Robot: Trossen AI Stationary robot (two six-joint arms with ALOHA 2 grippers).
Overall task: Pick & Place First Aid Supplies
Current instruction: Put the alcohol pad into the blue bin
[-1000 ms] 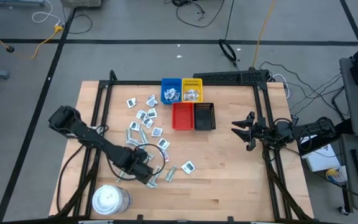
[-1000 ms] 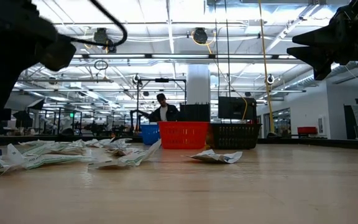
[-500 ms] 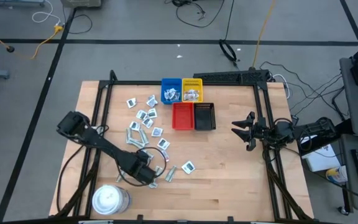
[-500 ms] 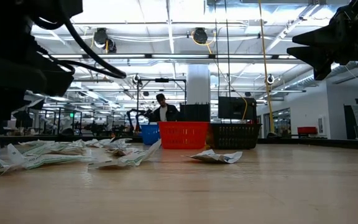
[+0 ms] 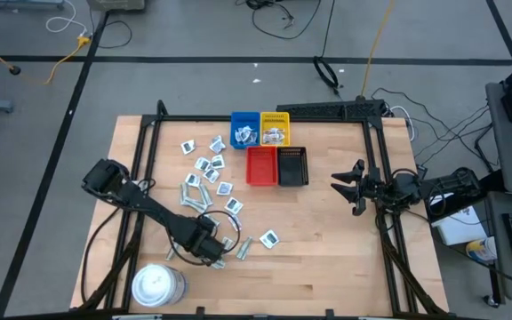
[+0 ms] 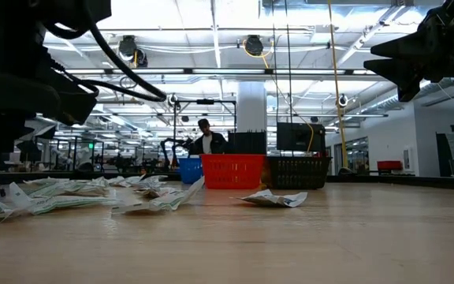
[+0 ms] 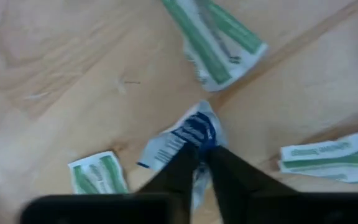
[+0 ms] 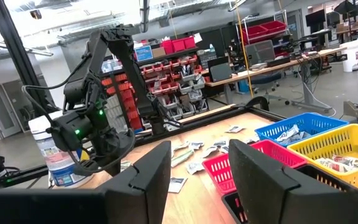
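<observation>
- High view: your left end effector (image 5: 223,252) was down on the worktop (image 5: 327,258) near its front-left part, at the near edge of the scattered first aid supplies (image 5: 208,168). A white tub (image 5: 156,285) stood at the front edge beside that arm. Behind the scatter sat the blue tray (image 5: 244,129), yellow tray (image 5: 275,128), red tray (image 5: 261,165) and black tray (image 5: 292,166), the blue and yellow ones each holding packets. Your right end effector (image 5: 343,184) hung over the right side, well apart from the supplies.
- Low view: packets (image 6: 273,198) lay flat across the worktop, with the red and black trays behind them. A person (image 6: 206,140) stood in the room beyond.
- Left wrist view: your left end effector's fingers (image 7: 179,171) were pinched together on a white packet with blue print (image 7: 188,135). Green-striped strips (image 7: 219,34) lay around it on the wood.
- Right wrist view: your right end effector's fingers (image 8: 148,177) stood apart with nothing between them, facing the trays and the left arm (image 8: 98,106).
</observation>
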